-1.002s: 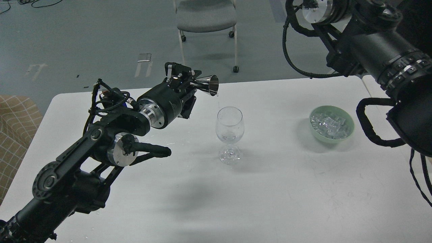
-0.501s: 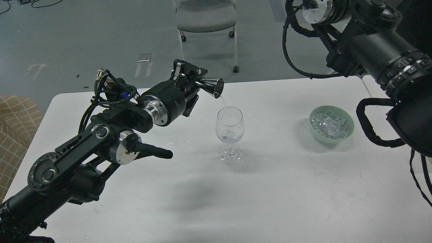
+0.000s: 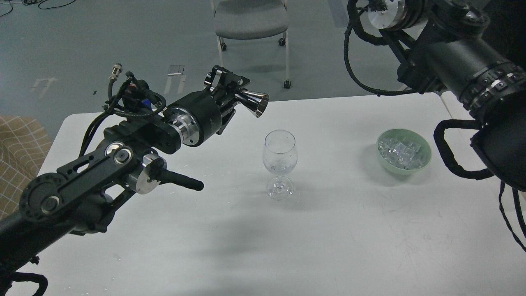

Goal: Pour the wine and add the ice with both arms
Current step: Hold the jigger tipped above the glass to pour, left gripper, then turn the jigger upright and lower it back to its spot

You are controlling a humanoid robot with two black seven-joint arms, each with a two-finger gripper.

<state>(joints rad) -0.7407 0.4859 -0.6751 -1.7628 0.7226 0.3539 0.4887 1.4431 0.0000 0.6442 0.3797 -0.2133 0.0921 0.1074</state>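
Spanning the view, our table (image 3: pixel 337 230) carries a glass (image 3: pixel 280 158) at centre and, well right, a bowl (image 3: pixel 425 158) of ice (image 3: pixel 400 151). Our left gripper (image 3: pixel 236 96) clamps a tilted jigger (image 3: pixel 255 103) above-left of the glass. Our right gripper's state: cannot tell.

Left arm (image 3: pixel 123 152) outstretched, jaws clamped; right arm (image 3: pixel 460 61) raised at frame's edge.

Glossy metal jigger (image 3: pixel 252 102) — clear glass goblet (image 3: pixel 280 156), matt white table (image 3: pixel 328 230)
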